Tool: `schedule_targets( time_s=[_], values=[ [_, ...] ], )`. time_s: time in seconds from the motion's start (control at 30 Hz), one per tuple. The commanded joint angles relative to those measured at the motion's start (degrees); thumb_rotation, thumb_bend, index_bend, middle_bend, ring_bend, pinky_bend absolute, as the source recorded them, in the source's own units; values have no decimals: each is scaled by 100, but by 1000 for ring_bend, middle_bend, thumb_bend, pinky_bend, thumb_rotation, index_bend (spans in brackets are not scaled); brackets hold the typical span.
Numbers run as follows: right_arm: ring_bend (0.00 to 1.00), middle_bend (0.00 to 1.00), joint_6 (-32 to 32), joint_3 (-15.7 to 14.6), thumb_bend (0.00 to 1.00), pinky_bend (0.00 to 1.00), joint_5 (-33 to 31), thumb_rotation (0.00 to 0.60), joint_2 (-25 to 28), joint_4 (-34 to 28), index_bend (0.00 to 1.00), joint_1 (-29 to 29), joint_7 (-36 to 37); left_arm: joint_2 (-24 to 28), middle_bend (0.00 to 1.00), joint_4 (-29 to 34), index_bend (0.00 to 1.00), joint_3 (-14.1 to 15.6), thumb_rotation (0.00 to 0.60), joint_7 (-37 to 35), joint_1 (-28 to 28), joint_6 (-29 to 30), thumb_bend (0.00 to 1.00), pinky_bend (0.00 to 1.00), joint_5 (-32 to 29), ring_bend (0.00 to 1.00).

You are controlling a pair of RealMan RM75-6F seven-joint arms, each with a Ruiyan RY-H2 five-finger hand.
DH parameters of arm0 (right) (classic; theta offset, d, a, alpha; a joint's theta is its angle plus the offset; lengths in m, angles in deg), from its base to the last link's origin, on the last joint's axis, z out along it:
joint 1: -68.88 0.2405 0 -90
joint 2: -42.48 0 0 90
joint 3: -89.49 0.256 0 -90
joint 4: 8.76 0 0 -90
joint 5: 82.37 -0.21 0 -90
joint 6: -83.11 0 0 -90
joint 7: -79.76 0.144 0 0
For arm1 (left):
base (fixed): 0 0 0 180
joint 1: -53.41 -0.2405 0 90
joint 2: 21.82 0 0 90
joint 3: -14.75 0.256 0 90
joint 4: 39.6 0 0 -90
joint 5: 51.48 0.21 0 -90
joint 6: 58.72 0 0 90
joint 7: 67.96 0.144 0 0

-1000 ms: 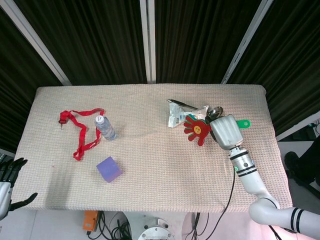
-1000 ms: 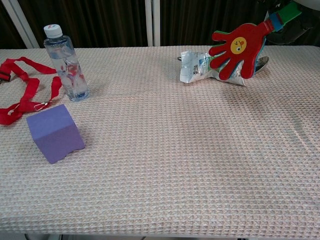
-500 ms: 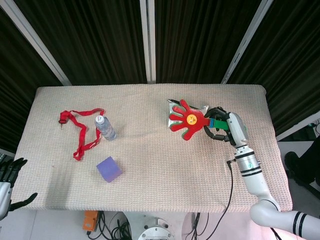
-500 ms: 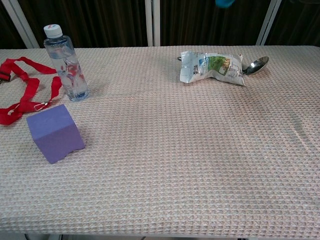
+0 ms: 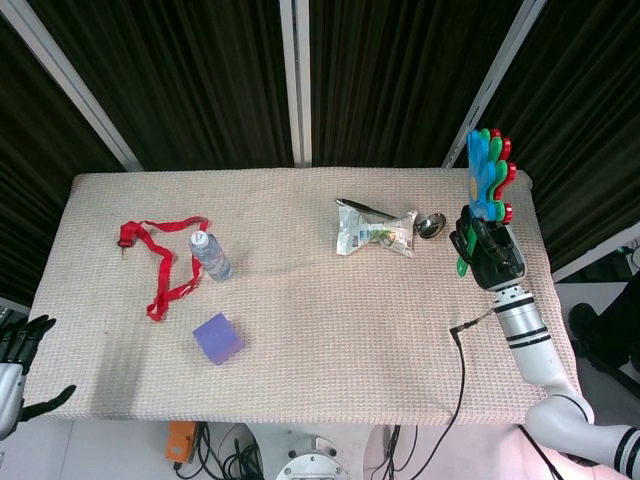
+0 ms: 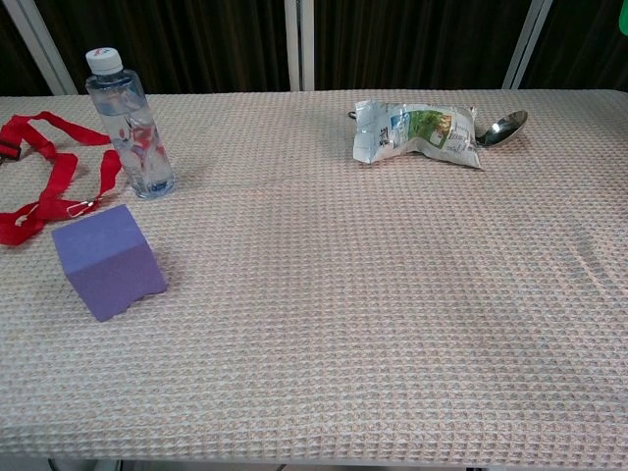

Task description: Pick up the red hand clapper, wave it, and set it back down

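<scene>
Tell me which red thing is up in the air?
The red hand clapper, gripped by the right hand. The red lanyard lies flat on the table.

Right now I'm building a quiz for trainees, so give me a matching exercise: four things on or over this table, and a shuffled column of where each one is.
Things:
1. hand clapper
2. purple cube
3. spoon
4. water bottle

Places:
A. beside the red lanyard
B. just right of the snack packet
C. held up by the right robot hand
D. alone toward the near-left edge

Pairs: 1-C, 2-D, 3-B, 4-A
</scene>
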Motion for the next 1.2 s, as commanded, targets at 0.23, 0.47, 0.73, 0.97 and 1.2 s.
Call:
schedule_targets(
  time_s=[0.23,0.47,0.73,0.97,1.2],
  values=[
    [728,660,-1032,-563,536,994,616,600,-928,1298,877,461,-6248,-22,66,-46,102,6,600,-50,-6,-10,133,64,-19,0],
    [727,660,-1642,-904,553,1000,784,600,-1615,2102,882,649,-9918,5,67,-44,102,10,600,-62,-21,7,133,64,-27,0],
    [728,667,-927,-953,553,1000,-219,600,-1130,1248,884,674,-11488,14,66,-37,102,4,600,-61,-21,13,133,64,-32,0],
    [728,673,-749,-938,553,1000,-525,600,-1075,860,890,692,-10996,14,66,-28,102,-1,600,-59,-21,22,133,64,-26,0],
    [728,673,-417,-776,550,1000,-661,600,-1412,603,890,672,-8617,4,66,-49,102,3,600,-73,-32,25,133,65,-35,0]
  ],
)
